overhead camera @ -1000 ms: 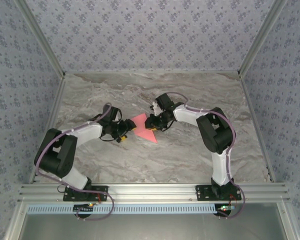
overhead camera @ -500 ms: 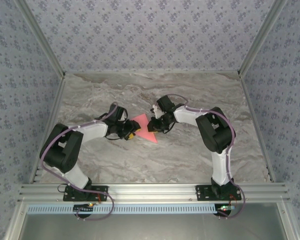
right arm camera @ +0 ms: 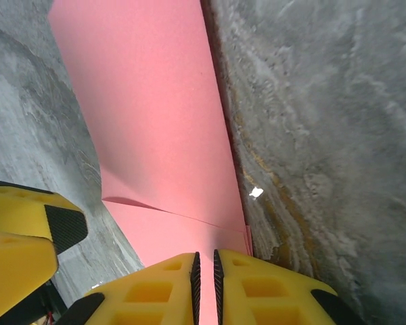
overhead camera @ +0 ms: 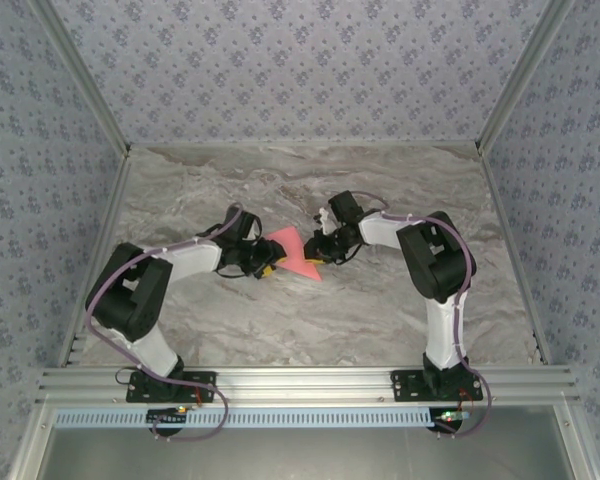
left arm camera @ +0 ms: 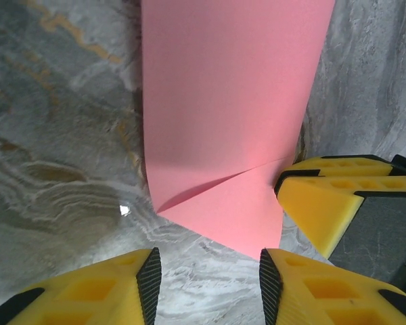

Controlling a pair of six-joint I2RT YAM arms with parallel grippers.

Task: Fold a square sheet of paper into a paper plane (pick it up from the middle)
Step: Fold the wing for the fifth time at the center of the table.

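The salmon-pink sheet of paper (overhead camera: 298, 255) lies flat on the marble table, partly folded, with a diagonal flap and crease showing in the left wrist view (left arm camera: 223, 101) and right wrist view (right arm camera: 155, 101). My left gripper (overhead camera: 265, 268) sits low at the sheet's left corner, open, with the corner just ahead of its gap (left arm camera: 210, 284) and bare table between the pads. My right gripper (overhead camera: 320, 250) is slightly open, its tips (right arm camera: 204, 271) resting down on the sheet near its right folded edge. No finished paper plane is in view.
The marble table (overhead camera: 380, 310) is bounded by patterned walls at the back and sides and an aluminium rail (overhead camera: 300, 382) at the near edge. The two grippers face each other closely across the sheet; a right finger (left arm camera: 325, 203) shows beside the left jaws.
The left gripper has pushed in to the right, up to the sheet's corner. The right gripper has slid right and slightly down, and the sheet shifted a little right with it.
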